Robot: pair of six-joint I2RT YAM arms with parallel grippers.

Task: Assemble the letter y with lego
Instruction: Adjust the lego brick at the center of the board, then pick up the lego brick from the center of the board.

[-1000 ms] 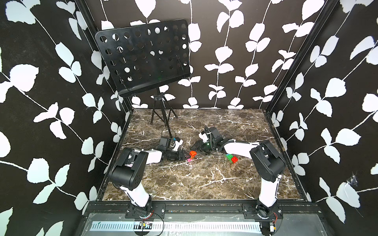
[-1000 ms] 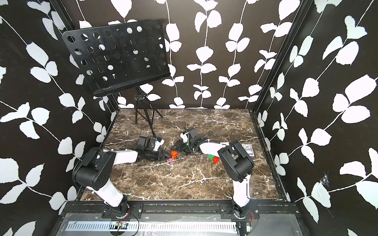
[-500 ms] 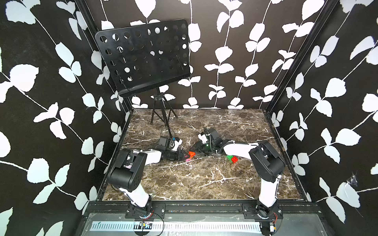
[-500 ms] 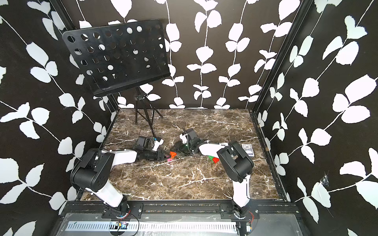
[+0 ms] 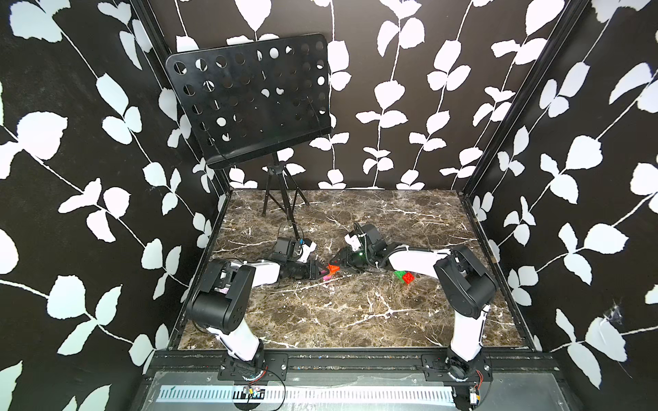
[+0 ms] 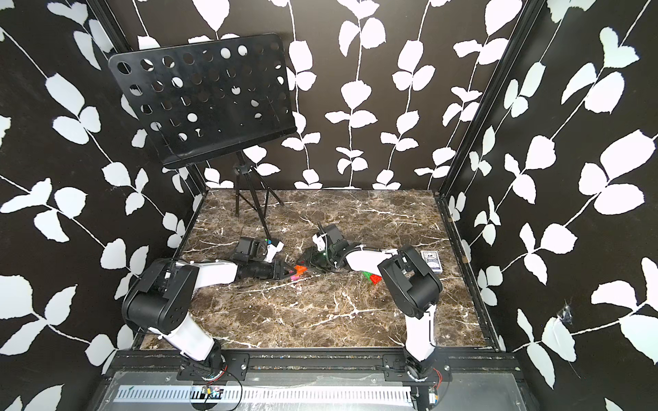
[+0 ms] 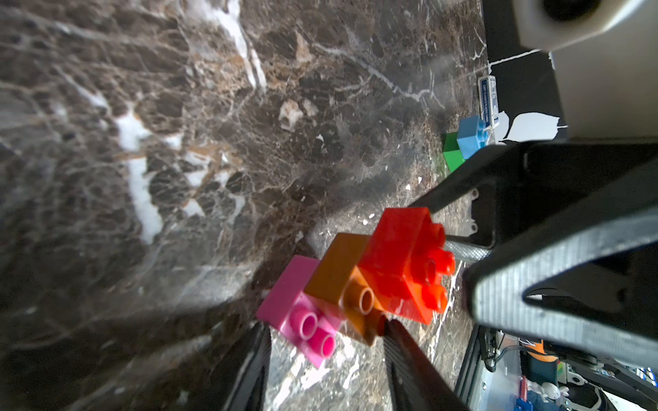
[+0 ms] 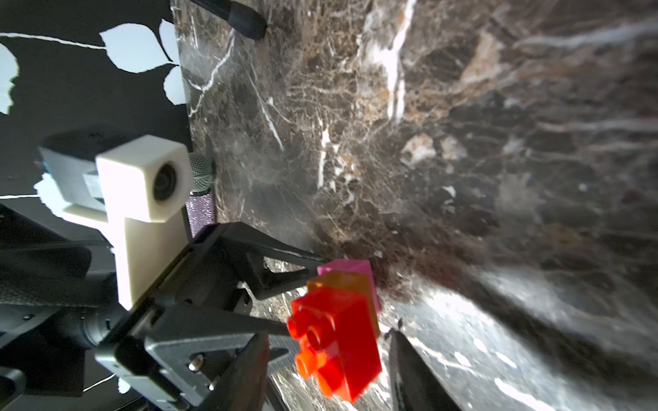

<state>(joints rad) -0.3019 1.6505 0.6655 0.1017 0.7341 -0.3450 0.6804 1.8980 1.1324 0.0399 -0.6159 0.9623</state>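
Mid-surface [image 5: 338,313], between the two arms: three-brick stack [image 7: 356,281], with pink brick [image 7: 295,302], orange brick [image 7: 338,281] and red brick [image 7: 402,256] stepped in a row, studs sideways. Left gripper [image 5: 319,273] is clamped on the pink/orange end; one finger sits on the pink brick, the other reaches the orange/red side. Right gripper [image 8: 327,336] straddles the red end, jaws parted, with slivers of surface showing on both sides of the brick, so no grip there.

The rest of the lego lies near the right arm, well apart from the stack: green brick [image 7: 451,153] with blue brick [image 7: 470,133] on it, and second red brick [image 5: 409,278] touching the green one.

Card box [image 6: 431,261] lies beside the right arm's elbow, blue printed back up; edge lettering in the left wrist view is too blurred to read. Music stand [image 5: 249,96] is at the back left.
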